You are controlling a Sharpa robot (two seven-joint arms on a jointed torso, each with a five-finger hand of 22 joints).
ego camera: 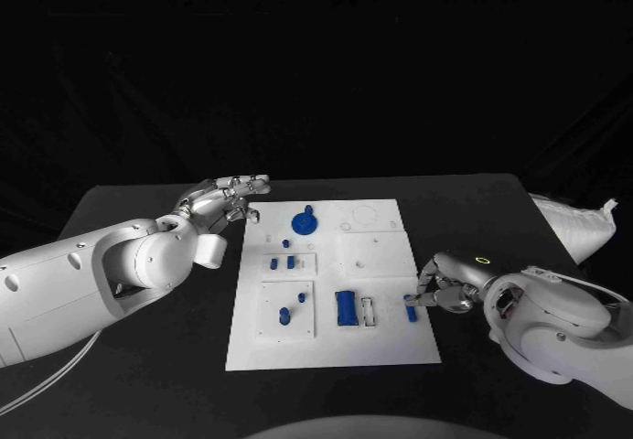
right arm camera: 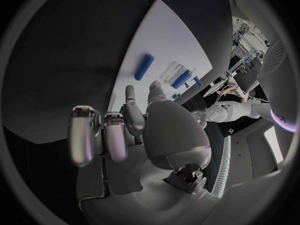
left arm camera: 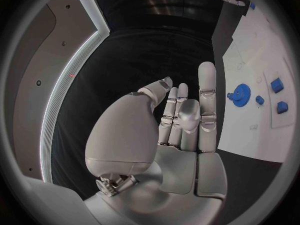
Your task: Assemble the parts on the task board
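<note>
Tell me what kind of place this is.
Probably a robotics lab or test bench. A white task board with small blue parts lies on a black table against a dark backdrop, and the left hand and right hand flank it.

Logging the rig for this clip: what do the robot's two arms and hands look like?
Both arms have smooth, rounded white shells. The left arm has a bulbous white joint and a thin pale cable hanging below it. The back of the right hand has a glowing yellow-green ring. The left hand and right hand are silver metal with segmented fingers.
</note>
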